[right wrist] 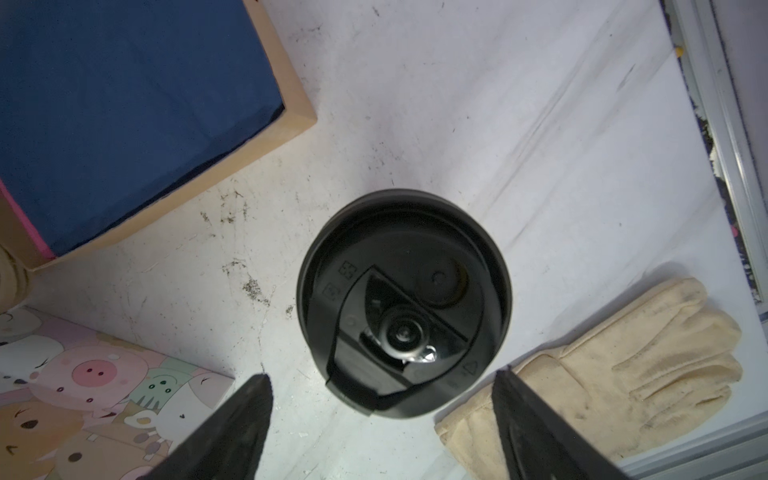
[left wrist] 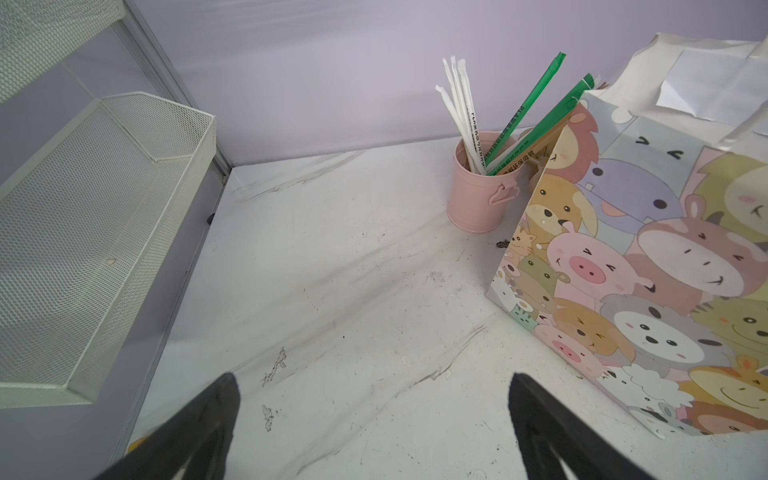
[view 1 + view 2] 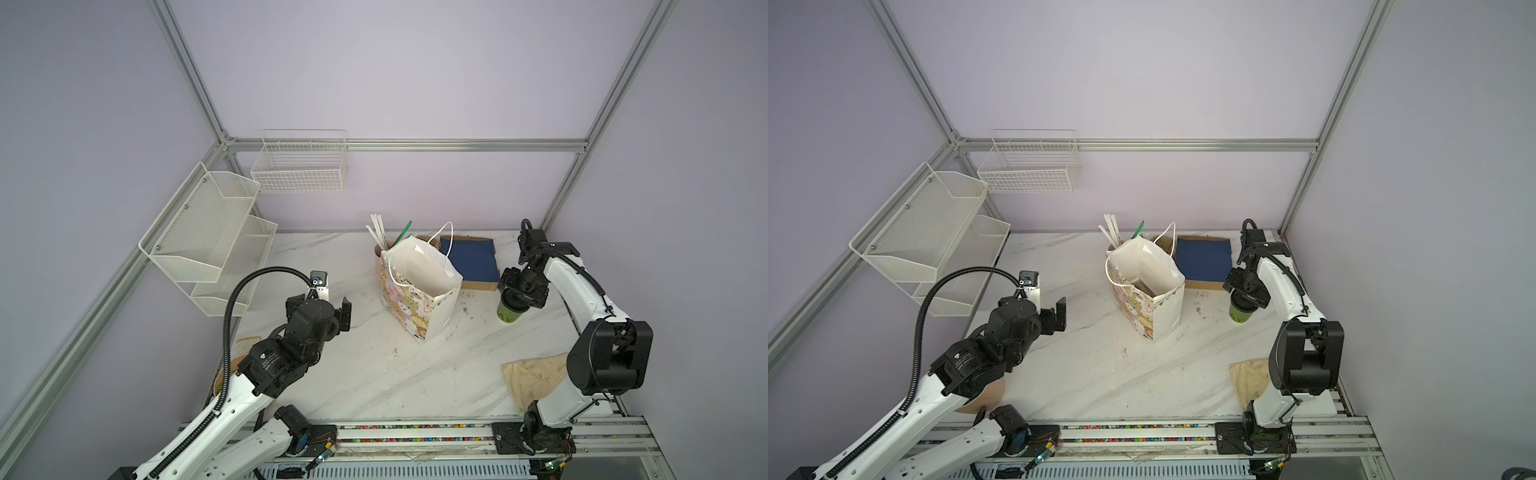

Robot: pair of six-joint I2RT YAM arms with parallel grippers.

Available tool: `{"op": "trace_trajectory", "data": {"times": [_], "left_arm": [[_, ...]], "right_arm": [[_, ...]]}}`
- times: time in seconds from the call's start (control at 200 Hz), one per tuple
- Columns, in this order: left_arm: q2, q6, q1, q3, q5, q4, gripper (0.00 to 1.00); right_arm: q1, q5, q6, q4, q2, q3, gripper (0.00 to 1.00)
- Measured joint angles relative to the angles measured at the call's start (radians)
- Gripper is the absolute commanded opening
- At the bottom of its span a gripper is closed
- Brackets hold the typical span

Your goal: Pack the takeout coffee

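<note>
The takeout coffee (image 3: 510,316) is seen standing upright on the table (image 3: 353,374), to the right of the cartoon gift bag (image 3: 419,299) and near the blue-lined box (image 3: 469,257). Its olive-green wall is shown only in both top views, where its top is covered by the right claw (image 3: 515,302). Its black lid (image 1: 403,303) is shown only in the right wrist view, faced squarely by the camera. The long axis is thus vertical, lid upward. The right claw's jaws are spread wide above the lid, and nothing is gripped. A pale glove (image 1: 623,353) is seen lying close by. The left claw (image 2: 372,376) is spread fully, empty, over bare table. The pink mug (image 2: 478,195), mostly hidden behind the bag from above, is shown plainly in the left wrist view.
</note>
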Motion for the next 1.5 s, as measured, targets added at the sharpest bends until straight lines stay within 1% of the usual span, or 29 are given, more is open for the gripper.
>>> {"op": "trace_trajectory", "data": {"times": [0.37, 0.485, 0.7, 0.735, 0.87, 0.91, 1.035, 1.19, 1.36, 1.42, 1.5], "left_arm": [[0.011, 0.000, 0.000, 0.000, 0.001, 0.000, 1.00], [0.011, 0.000, 0.000, 0.000, 0.001, 0.000, 1.00], [0.011, 0.000, 0.000, 0.000, 0.000, 0.000, 1.00], [0.011, 0.000, 0.000, 0.000, 0.000, 0.000, 1.00], [0.014, 0.000, 0.000, 0.000, 0.000, -0.001, 1.00], [0.014, 0.000, 0.000, 0.000, 0.000, -0.001, 1.00], [0.014, 0.000, 0.000, 0.000, 0.000, -0.001, 1.00], [0.017, 0.000, 0.000, 0.000, 0.000, -0.002, 1.00], [0.018, 0.000, 0.001, 0.000, 0.000, -0.002, 1.00], [0.019, 0.000, 0.001, 0.000, 0.000, -0.002, 1.00], [0.020, 0.000, 0.001, 0.000, 0.000, -0.002, 1.00]], "right_arm": [[-0.016, 0.035, 0.003, -0.002, 0.022, 0.000, 0.85], [-0.017, 0.035, 0.002, 0.001, 0.035, 0.000, 0.81], [-0.018, 0.032, 0.000, 0.011, 0.048, 0.000, 0.80], [-0.018, 0.031, -0.001, 0.014, 0.048, 0.000, 0.77], [-0.018, 0.026, -0.002, 0.021, 0.049, 0.000, 0.76], [-0.018, 0.024, -0.002, 0.022, 0.049, 0.000, 0.73], [-0.018, 0.021, -0.003, 0.025, 0.046, -0.003, 0.73], [-0.018, 0.000, -0.008, 0.041, -0.001, -0.055, 0.72], [-0.006, -0.027, -0.018, 0.043, -0.104, -0.143, 0.71], [0.010, -0.030, -0.019, 0.044, -0.146, -0.167, 0.71], [0.056, -0.027, -0.014, 0.039, -0.199, -0.195, 0.71]]}}
